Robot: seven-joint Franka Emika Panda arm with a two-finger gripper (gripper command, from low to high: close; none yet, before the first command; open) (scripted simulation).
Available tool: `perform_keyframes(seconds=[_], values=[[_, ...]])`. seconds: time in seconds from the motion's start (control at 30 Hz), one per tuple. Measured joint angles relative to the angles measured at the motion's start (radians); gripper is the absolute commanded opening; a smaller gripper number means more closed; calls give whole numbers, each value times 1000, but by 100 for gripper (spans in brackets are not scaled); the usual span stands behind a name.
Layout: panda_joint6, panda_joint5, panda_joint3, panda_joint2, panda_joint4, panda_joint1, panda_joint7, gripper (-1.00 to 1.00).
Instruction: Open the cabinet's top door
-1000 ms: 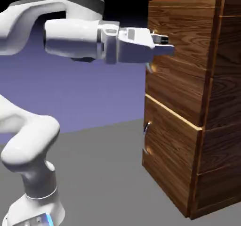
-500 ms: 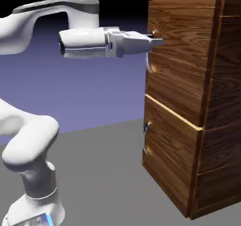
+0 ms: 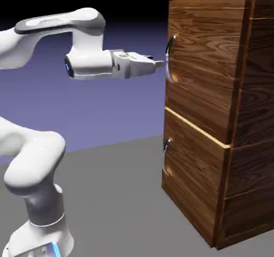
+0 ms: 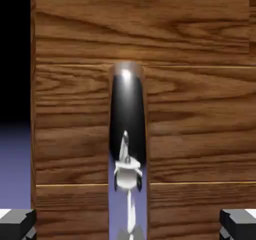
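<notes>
The cabinet of dark reddish wood stands at the right of the exterior view. Its top door lies flush with the front and carries a curved silver handle near its left edge. My gripper reaches level toward that handle and stops just short of it, at about mid-height. In the hand view the handle runs as a shiny upright bar through the middle of the wood. My two fingertips sit far apart in the bottom corners, on either side of the handle. The gripper is open and holds nothing.
Below the top door is a shorter lower panel with its own silver handle. The cabinet rests on the grey floor. My white arm's base rises at the lower left.
My hand has drawn back to the left and dropped a little, from overlapping the door's upper left corner to just in front of the handle. The jaws stayed open.
</notes>
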Motion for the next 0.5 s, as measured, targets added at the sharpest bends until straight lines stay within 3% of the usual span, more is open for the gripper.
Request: perform_keyframes(seconds=[0.03, 0.07, 0.5], values=[[-16, 8, 18, 20, 19, -34, -4, 0], [-27, 14, 31, 34, 33, -58, -7, -100], [-87, -246, -284, -30, -163, 341, 40, -100]])
